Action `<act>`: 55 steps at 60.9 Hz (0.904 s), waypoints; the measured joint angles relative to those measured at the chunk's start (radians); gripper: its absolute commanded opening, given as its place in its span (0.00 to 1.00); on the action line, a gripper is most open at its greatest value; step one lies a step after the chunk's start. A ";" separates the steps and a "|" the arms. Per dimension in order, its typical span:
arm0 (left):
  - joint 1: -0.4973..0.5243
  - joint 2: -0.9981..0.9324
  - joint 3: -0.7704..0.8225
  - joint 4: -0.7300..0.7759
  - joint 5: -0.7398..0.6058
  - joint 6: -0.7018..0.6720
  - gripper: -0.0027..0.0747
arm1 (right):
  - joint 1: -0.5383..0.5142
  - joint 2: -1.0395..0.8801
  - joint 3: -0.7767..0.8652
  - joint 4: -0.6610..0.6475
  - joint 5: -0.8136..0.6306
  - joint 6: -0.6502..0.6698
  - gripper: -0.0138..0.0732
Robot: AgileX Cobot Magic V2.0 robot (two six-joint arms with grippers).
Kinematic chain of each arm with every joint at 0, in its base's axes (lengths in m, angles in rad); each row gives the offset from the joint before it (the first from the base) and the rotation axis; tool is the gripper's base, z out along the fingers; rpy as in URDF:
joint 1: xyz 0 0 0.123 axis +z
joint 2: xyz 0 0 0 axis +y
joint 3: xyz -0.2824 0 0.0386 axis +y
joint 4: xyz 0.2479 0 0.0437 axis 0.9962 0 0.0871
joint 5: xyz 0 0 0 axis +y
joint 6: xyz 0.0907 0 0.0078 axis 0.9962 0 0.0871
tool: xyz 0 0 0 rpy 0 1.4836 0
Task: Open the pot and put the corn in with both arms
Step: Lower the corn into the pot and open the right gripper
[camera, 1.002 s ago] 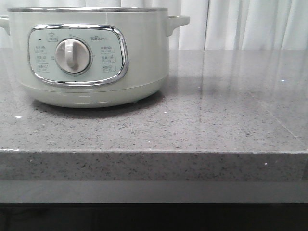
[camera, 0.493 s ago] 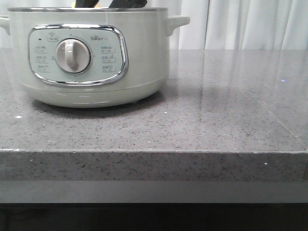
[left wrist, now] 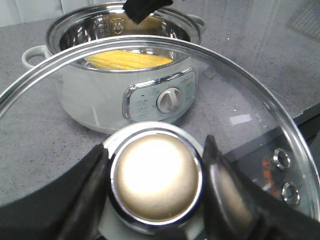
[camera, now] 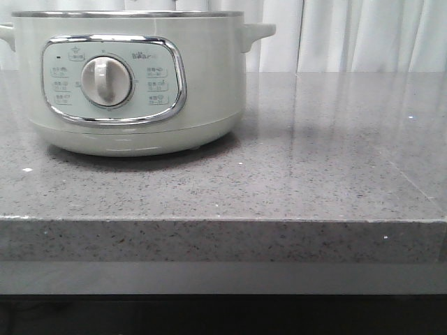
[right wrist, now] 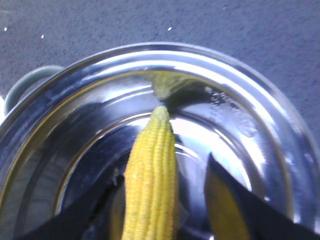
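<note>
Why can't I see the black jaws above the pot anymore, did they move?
Yes. Half a second ago something dark poked above the pot's steel rim in the front view; now nothing shows there, so it went out of sight.

Both pincers (left wrist: 155, 200) (right wrist: 165, 210) have tapering, matte black fingers.

The left hand (left wrist: 156, 192) grips the glass lid's knob (left wrist: 156, 179); corn (left wrist: 129, 60) lies inside the open pot (left wrist: 100, 97).
</note>
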 measured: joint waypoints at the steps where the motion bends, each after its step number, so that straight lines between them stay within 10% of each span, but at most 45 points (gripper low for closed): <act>1: 0.000 0.000 0.000 0.000 0.000 0.000 0.28 | -0.006 -0.007 0.000 0.000 0.003 0.000 0.34; 11: 0.000 0.000 0.000 0.000 0.000 0.000 0.28 | -0.077 -0.075 0.000 -0.009 0.047 0.000 0.07; 26: 0.000 0.000 0.000 0.000 0.000 0.000 0.28 | -0.151 -0.224 0.118 -0.054 0.021 -0.002 0.09; 55: 0.000 0.000 0.000 0.000 0.000 0.000 0.28 | -0.384 -0.757 0.856 -0.092 -0.280 -0.002 0.09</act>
